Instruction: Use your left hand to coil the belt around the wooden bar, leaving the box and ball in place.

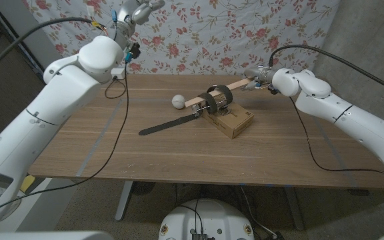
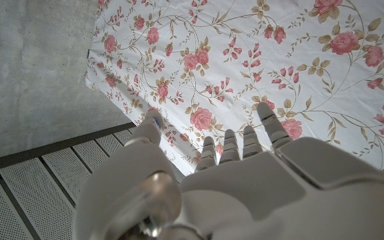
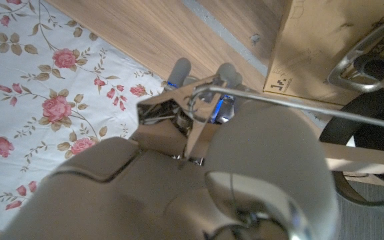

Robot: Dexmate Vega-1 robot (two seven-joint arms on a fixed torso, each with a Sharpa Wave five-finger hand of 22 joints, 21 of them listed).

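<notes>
A light wooden bar [image 1: 199,98] slants over the cardboard box [image 1: 232,121] at the table's middle. My right hand [image 1: 257,75] grips the bar's far right end. The black belt [image 1: 172,123] loops around the bar above the box, and its tail lies on the table toward the left. A white ball [image 1: 177,101] sits by the bar's left end. My left hand [image 1: 139,12] is raised high at the back left, fingers spread, holding nothing. The right wrist view shows my right hand [image 3: 199,167], the bar [image 3: 369,159], the belt loop [image 3: 372,130] and the box [image 3: 325,47].
A floral cloth [image 1: 245,33] hangs behind the wooden table [image 1: 79,133]; my left hand [image 2: 245,180] faces it in the left wrist view. Black cables [image 1: 122,100] droop from both arms onto the table's left and right sides.
</notes>
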